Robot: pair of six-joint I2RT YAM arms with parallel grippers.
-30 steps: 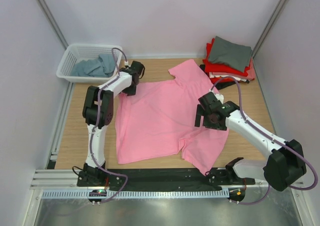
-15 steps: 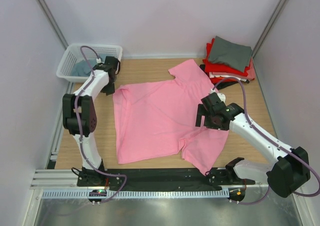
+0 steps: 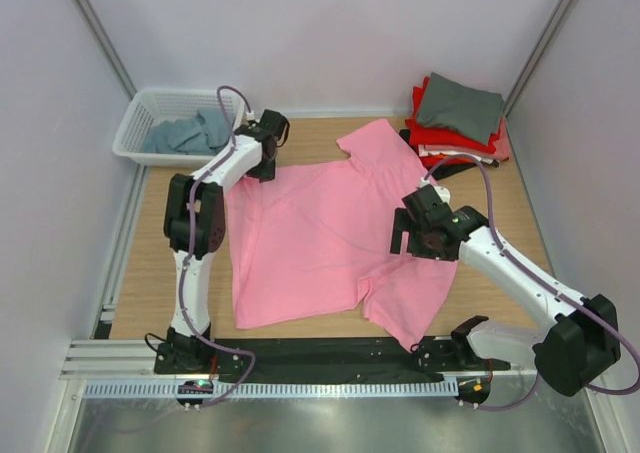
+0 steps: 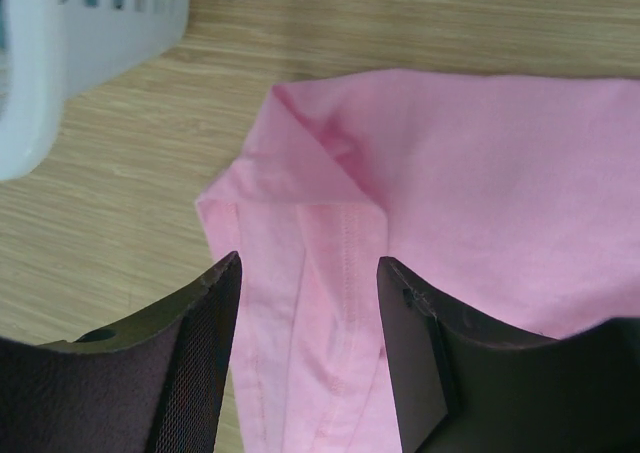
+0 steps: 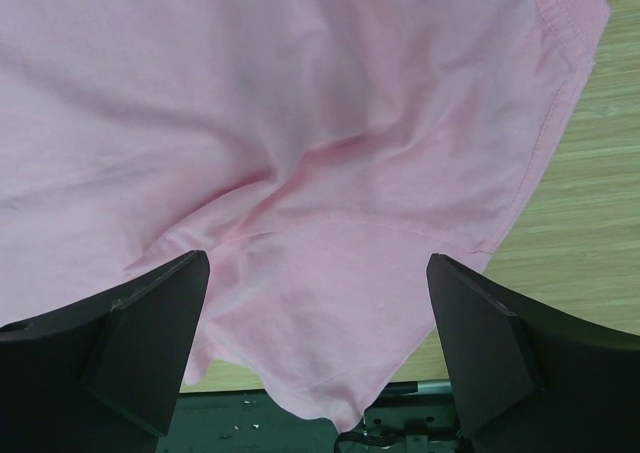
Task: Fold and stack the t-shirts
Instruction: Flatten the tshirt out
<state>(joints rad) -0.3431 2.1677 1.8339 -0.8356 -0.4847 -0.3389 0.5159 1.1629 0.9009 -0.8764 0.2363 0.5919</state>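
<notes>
White basket (image 4: 30, 93) mostly outside the left wrist view; red shirts (image 3: 450, 136) largely under the grey shirt (image 3: 460, 105).

One t-shirt (image 3: 320, 233) is spread across the table (image 3: 160, 273) at frame centre. A basket (image 3: 135, 133) with a second t-shirt (image 3: 190, 133) in it is set at upper left; folded t-shirts (image 3: 455, 113) are stacked at upper right.

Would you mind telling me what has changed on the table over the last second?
The left pincer swung out toward the basket, then came back over the far left corner of the pink t-shirt, where it hangs open; nothing was gripped or released. The right pincer stayed open over the shirt's right side. The shirt, basket and folded stack kept their places.
</notes>
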